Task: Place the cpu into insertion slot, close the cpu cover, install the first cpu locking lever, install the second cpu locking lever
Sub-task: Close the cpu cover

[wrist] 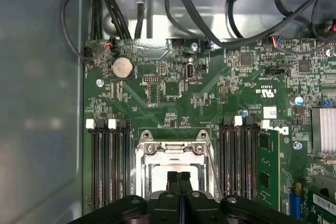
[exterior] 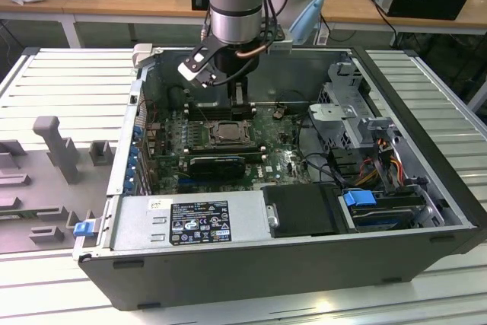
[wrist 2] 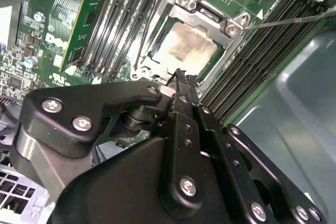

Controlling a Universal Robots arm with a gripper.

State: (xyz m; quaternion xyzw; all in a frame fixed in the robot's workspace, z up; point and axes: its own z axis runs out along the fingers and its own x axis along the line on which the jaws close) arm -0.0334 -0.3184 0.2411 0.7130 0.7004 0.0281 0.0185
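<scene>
Your hand (wrist: 178,177) is pinched fully shut, black fingertips pressed together with nothing between them. It's poised right over the near edge of the square dark insertion slot with its grey metal rim (wrist: 139,166); whether it's touching, I can't tell.

Look beneath. The small flat cpu with its silver top (wrist 2: 184,45) is already seated there, and the thin silver-grey cpu cover frame (wrist 2: 210,17) lies down around it, so I'd call those two steps done.

The levers look unfinished. One thin wire locking lever (wrist 2: 294,20) sticks out over the long black memory slots (wrist 2: 262,51). The other wire lever (wrist 2: 143,38) runs beside the socket, and I can't tell if it's latched.

Mind the green memory stick (wrist: 268,166) standing close alongside. Beyond sits a round silver coin battery (wrist: 122,68), then black cables (wrist: 210,19) at the grey case wall (exterior: 304,74).
</scene>
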